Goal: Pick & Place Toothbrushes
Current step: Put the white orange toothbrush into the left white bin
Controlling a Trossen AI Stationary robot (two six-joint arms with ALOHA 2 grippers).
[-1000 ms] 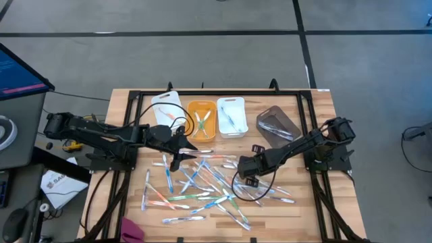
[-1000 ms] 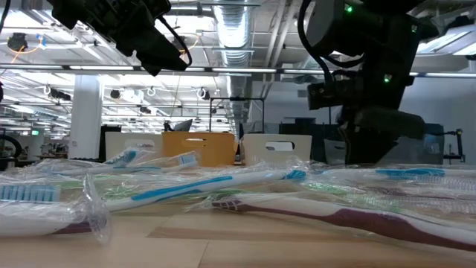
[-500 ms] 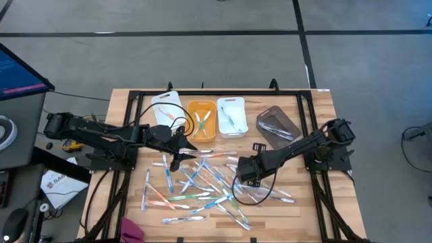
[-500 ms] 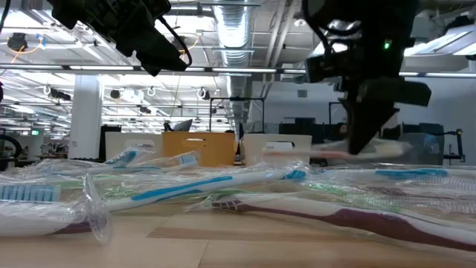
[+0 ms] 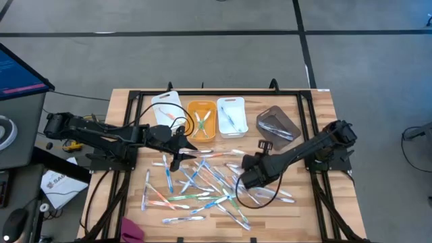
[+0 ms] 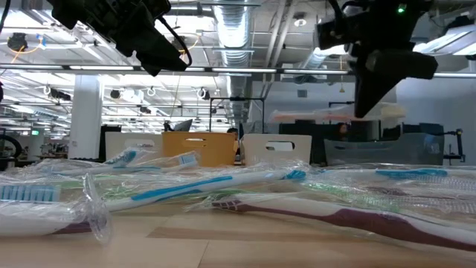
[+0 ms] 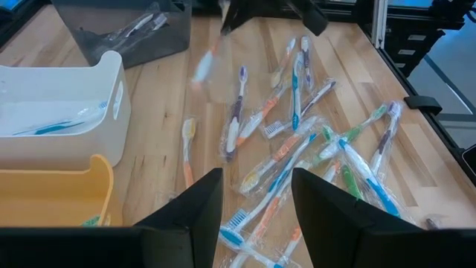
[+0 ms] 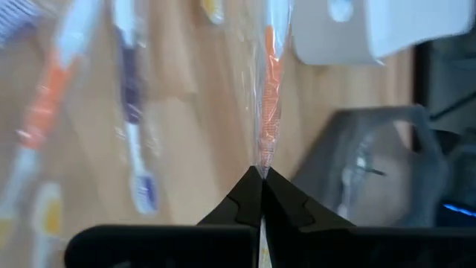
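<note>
Right wrist view shows an orange toothbrush [image 8: 268, 89] in clear wrap pinched partway along its handle between the right gripper [image 8: 260, 176] fingers, which are clamped together on it; it hangs lifted above the table [image 5: 304, 209], near the pile [image 5: 202, 182]. Held partway along, it could swing or slip out of the slick wrapper on the way to the bins [image 5: 202, 120], or catch a rim. The left gripper [image 7: 255, 195] waits over the pile's edge, fingers apart and empty.
</note>
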